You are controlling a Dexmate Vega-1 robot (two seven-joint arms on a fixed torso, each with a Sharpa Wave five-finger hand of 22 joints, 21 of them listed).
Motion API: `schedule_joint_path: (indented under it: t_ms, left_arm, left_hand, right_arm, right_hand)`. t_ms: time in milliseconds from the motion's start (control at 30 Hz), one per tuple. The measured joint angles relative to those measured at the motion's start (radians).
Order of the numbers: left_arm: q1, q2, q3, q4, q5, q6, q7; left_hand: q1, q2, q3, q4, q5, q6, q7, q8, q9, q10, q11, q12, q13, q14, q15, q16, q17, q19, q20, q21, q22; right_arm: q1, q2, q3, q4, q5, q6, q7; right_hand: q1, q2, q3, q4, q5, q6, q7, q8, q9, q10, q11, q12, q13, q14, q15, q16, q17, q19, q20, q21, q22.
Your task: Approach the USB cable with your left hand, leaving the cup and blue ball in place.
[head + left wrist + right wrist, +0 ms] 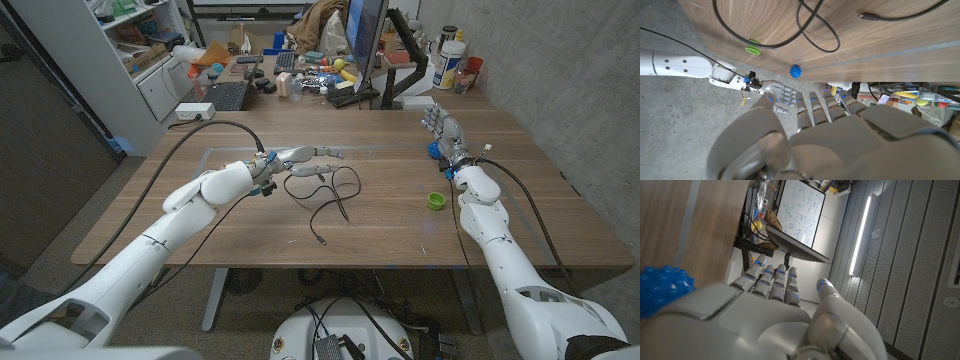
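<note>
Approach step: my left robot hand [305,158], fingers apart and empty, hovers at the black USB cable [330,195]; next, lower onto its loop, avoiding green cup [436,201], blue ball [434,150]

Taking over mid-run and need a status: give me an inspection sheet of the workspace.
Surface: wooden table, bare wood around the job's things.
Job's things: USB cable looped mid-table; green cup and blue ball on the right side.
Clutter: keyboard, bottles, small items along the far edge.
Hands: left hand over the cable's top loop, fingers extended; right hand beside the ball, holding nothing.
Cables: black arm cable.
Surroundings: shelves, monitor.
</note>
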Motion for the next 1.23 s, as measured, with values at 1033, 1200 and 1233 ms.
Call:
schedule_joint_path:
  t_ms: [1033, 1200, 1233]
  left_arm:
    - [-0.025, -0.011, 0.036, 0.045, 0.005, 0.016, -0.012]
    - [-0.028, -0.014, 0.041, 0.049, 0.003, 0.010, -0.015]
    - [-0.028, -0.014, 0.041, 0.049, 0.003, 0.010, -0.015]
  left_hand:
    - [0.000, 0.000, 0.000, 0.000, 0.000, 0.007, -0.007, 0.000, 0.000, 0.005, -0.005, 0.000, 0.000, 0.008, 0.002, 0.000, 0.000, 0.000, 0.000, 0.000, 0.000]
    - [0.000, 0.000, 0.000, 0.000, -0.007, 0.007, -0.007, 0.000, 0.000, 0.005, -0.005, 0.000, 0.000, 0.008, 0.002, 0.000, 0.000, 0.000, 0.000, 0.000, 0.000]
    - [0.000, 0.000, 0.000, 0.000, -0.007, 0.007, -0.007, 0.000, 0.000, 0.005, -0.005, 0.000, 0.000, 0.008, 0.002, 0.000, 0.000, 0.000, 0.000, 0.000, 0.000]
  right_arm:
    - [-0.002, 0.002, 0.005, 0.005, 0.002, 0.013, -0.004]
    - [-0.009, 0.001, 0.006, -0.007, 0.002, 0.013, -0.007]
    - [-0.009, 0.000, 0.006, -0.008, 0.002, 0.013, -0.007]
  right_hand:
    - [0.000, 0.000, 0.000, 0.000, 0.000, 0.000, 0.000, 0.000, 0.000, 0.004, -0.004, 0.000, 0.000, 0.000, 0.000, -0.004, 0.000, 0.003, 0.004, -0.011, 0.000]
    - [0.000, 0.000, 0.000, 0.000, 0.000, 0.000, 0.000, 0.000, 0.000, 0.004, -0.004, 0.000, 0.000, 0.000, 0.000, -0.004, 0.000, 0.003, 0.004, -0.011, 0.000]
    - [0.000, 0.000, 0.000, 0.000, 0.000, 0.000, 0.000, 0.000, 0.000, 0.004, -0.004, -0.001, 0.000, 0.000, 0.000, -0.004, 0.000, 0.003, 0.004, -0.015, 0.000]
